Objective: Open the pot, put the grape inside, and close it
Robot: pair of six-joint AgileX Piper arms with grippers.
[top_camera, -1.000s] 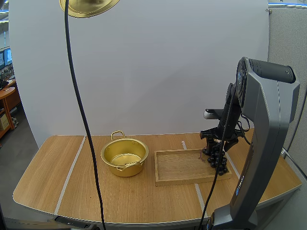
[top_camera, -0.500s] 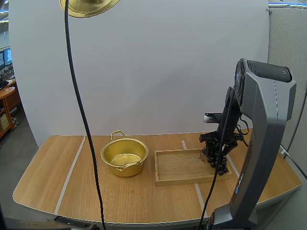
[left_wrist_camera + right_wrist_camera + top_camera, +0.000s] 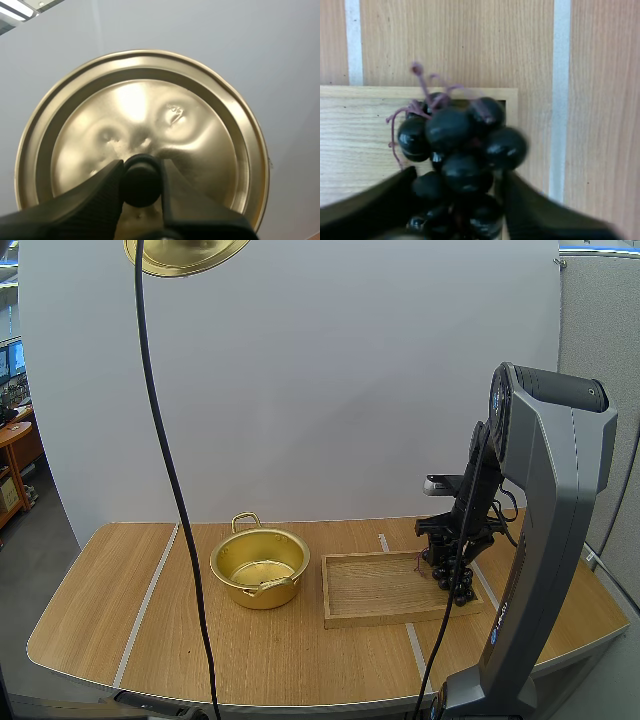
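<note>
L gripper (image 3: 141, 172) is clamped on the lid (image 3: 150, 110) by its black knob (image 3: 141, 181), held high. R gripper (image 3: 456, 200) pinches the grape bunch (image 3: 462, 145) over a tray (image 3: 365, 590) corner (pot (image 3: 260, 568) sits open, well apart).

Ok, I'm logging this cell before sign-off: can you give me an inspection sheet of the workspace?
Surface: wooden table, pale strips across it.
Job's things: pot open, nothing inside; lid held high; grapes at the right end of the wooden tray.
Clutter: nothing seen.
Grippers: left gripper, jaws shut on the lid's knob; right gripper, jaws shut on the grapes.
Cables: nothing seen lying on the table.
Surroundings: plain white screen behind the table.
</note>
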